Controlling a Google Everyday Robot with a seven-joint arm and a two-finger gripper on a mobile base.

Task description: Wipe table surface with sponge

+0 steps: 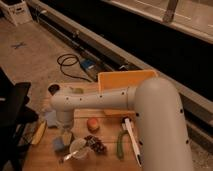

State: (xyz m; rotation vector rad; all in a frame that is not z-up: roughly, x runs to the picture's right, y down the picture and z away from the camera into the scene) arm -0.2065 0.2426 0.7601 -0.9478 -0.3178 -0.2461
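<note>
Sponge [59, 144] under pincer [65, 135] — grip state unclear | cup [78, 148], apple [93, 124] beside

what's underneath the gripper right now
The gripper points down at the left side of the wooden table. Under it is a blue-grey sponge. The gripper covers part of the sponge, and whether it is gripped is unclear.

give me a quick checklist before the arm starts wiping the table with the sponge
1. Gripper over the sponge: ok, at the table's left front.
2. Sponge gripped: cannot tell.
3. Sponge flat on the table: ok.
4. Wiping path free: not ok, a cup, grapes and an apple sit just to the right.
5. Orange tray out of the way: ok, at the far edge.
</note>
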